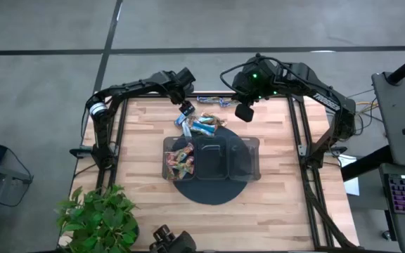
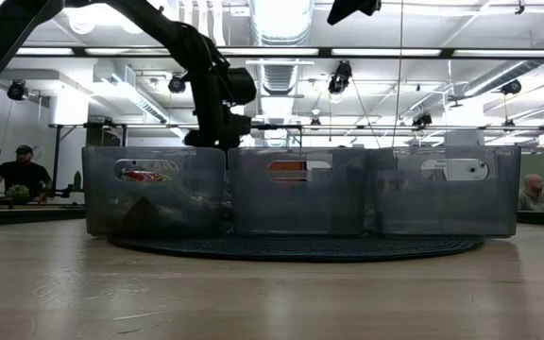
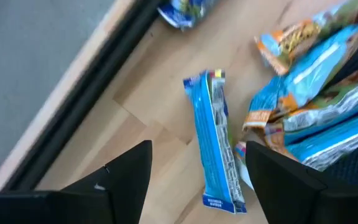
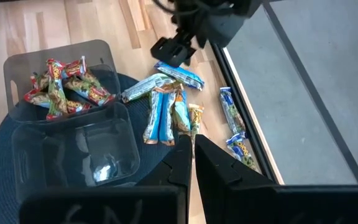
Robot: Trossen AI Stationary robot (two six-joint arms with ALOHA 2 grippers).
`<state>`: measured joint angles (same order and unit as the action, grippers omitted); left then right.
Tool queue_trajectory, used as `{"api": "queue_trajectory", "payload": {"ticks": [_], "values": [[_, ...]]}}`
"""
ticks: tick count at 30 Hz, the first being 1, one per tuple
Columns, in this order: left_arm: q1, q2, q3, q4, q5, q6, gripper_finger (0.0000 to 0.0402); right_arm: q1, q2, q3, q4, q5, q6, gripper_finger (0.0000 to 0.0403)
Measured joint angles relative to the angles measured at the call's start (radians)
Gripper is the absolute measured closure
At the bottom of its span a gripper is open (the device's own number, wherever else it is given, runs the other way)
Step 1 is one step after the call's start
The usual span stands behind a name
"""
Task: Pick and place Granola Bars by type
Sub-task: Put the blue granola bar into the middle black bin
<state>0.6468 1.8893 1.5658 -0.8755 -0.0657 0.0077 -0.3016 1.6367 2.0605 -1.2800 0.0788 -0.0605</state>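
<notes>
Left gripper (image 3: 194, 177) open above light-blue bar (image 3: 216, 140)

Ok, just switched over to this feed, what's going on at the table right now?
The left gripper is open, poised over a light blue bar at the edge of the loose pile behind the tray. The reddish bars already lie in one end compartment; the other two look empty. The right gripper is shut and holds nothing, waiting above the table's far edge.
</notes>
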Motion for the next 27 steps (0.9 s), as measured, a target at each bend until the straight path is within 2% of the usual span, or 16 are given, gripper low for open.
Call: {"api": "queue_trajectory", "payload": {"ticks": [11,16,27], "values": [[-0.002,0.0,-0.183,0.154,-0.001,-0.062,0.0161,0.0,-0.001,0.0,0.002,0.0,0.005,0.0392],[-0.002,0.0,-0.217,0.2,0.06,-0.06,0.0161,0.0,-0.001,0.0,0.002,0.0,0.005,0.0392],[-0.002,0.004,-0.247,0.251,0.065,-0.069,0.0161,0.0,-0.001,0.0,0.003,0.0,0.008,0.0392]]}}
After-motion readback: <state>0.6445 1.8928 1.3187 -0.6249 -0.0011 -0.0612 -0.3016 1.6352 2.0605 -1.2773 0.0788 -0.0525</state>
